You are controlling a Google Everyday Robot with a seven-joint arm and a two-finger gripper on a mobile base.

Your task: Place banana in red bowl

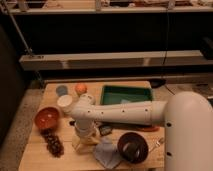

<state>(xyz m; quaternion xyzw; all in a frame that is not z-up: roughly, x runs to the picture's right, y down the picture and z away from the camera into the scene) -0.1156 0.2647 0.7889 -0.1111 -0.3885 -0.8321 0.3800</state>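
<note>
A: What do you see, left to right?
B: Red bowl [47, 118] at the left of the bench [34, 158], grapes [53, 144] in front. My end effector [85, 139] points down over the banana [78, 146], mostly hidden, apart from the bowl. Whether it grips, I cannot tell.
A: Further right?
B: Blue cloth [107, 153], dark brown bowl [133, 146], green tray [128, 94] behind.

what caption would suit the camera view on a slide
The gripper low over the wooden table between the grapes and the blue cloth, with the red bowl near the grapes.
</note>
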